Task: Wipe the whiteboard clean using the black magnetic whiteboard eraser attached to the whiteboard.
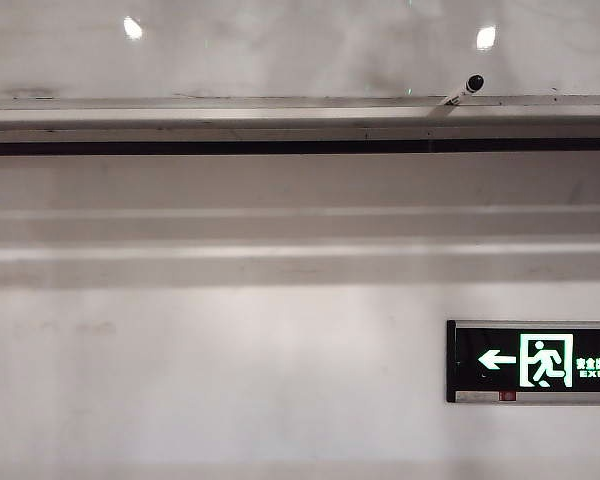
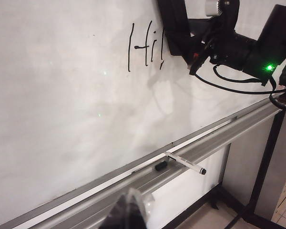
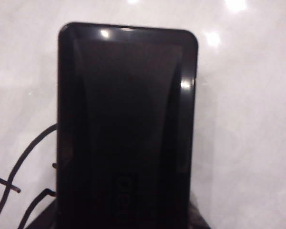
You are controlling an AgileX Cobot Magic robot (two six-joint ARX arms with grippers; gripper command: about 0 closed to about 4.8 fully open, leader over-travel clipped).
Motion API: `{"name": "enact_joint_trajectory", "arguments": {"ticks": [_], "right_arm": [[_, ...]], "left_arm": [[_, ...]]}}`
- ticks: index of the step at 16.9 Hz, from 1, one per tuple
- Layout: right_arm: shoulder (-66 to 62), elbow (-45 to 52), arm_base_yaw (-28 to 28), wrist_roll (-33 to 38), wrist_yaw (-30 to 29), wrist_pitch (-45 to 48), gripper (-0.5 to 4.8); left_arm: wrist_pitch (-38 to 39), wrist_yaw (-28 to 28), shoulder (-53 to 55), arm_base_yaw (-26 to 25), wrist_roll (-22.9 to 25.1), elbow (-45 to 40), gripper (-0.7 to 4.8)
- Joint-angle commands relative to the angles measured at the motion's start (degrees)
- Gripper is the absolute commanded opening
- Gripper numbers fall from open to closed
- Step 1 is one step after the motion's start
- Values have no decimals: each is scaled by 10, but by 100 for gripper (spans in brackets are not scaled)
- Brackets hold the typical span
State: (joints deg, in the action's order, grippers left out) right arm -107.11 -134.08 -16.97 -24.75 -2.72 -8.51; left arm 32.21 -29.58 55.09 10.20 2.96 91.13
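The glossy whiteboard [image 2: 62, 95] bears black handwritten marks near the black eraser [image 3: 126, 129], which lies flat against the board, filling the right wrist view.

Black right arm [image 2: 229, 43] w/ cables, green LED lit.

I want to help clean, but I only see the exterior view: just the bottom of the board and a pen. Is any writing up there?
Observer: Yes. The left wrist view shows "Hi!" in black on the whiteboard.
Operator: Where's the eraser?
Observer: The black eraser lies flat against the board right beside the writing, and the right hand appears to grip it.
Operator: And the other hand?
Observer: The left hand is near the ledge, far from the writing. It is too blurred to tell if it is open.
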Motion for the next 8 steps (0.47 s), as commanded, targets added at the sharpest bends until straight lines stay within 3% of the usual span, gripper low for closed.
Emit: {"name": "enact_joint_trajectory", "arguments": {"ticks": [1,8], "right_arm": [[-16,2,-12,-2,0,-59,8],[-41,2,-61,-94,16,-101,8]], "left_arm": [[-5,-5,-1,0,0,2,-6],[-6,-5,-2,0,0,2,-6]]}}
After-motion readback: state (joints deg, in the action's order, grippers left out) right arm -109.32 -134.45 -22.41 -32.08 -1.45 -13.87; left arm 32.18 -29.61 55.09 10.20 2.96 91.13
